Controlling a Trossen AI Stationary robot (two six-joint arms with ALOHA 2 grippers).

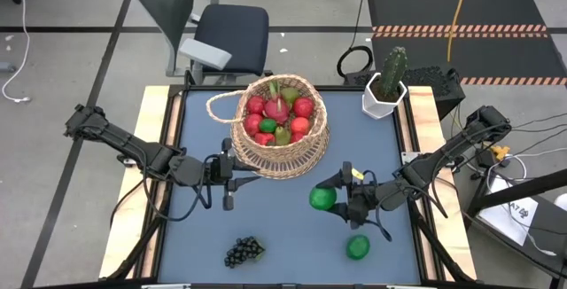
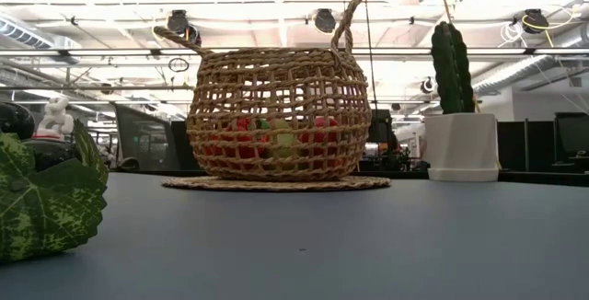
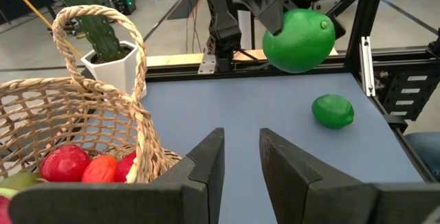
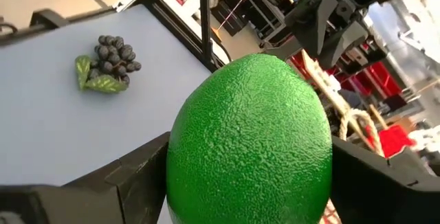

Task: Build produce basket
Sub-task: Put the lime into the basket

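Note:
The woven wicker basket point(image 1: 279, 128) stands at the table's middle back and holds several red and green fruits point(image 1: 282, 116). It also shows in the low view point(image 2: 276, 107) and the left wrist view point(image 3: 75, 121). My right gripper point(image 1: 335, 199) is right of and nearer than the basket, shut on a green lime point(image 1: 322, 199). My left gripper point(image 1: 229, 172) is at the basket's left near side, mostly shut and empty point(image 3: 240, 157). A second lime point(image 1: 357, 246) and a dark grape bunch point(image 1: 244, 251) lie on the table near the front edge. My right gripper pinches the lime by its two opposite sides point(image 4: 180, 162) between the two fingers point(image 4: 130, 176). The fingers come from the table's right, slanting down. The left wrist view shows the lime point(image 3: 299, 40) lifted clear of the table.
A white pot with a cactus point(image 1: 384, 89) stands at the back right corner. An office chair point(image 1: 221, 36) stands beyond the far edge. The grape bunch's leaf point(image 2: 46, 199) fills the low view's left. The blue table top point(image 1: 292, 236) shows between the grapes and the second lime.

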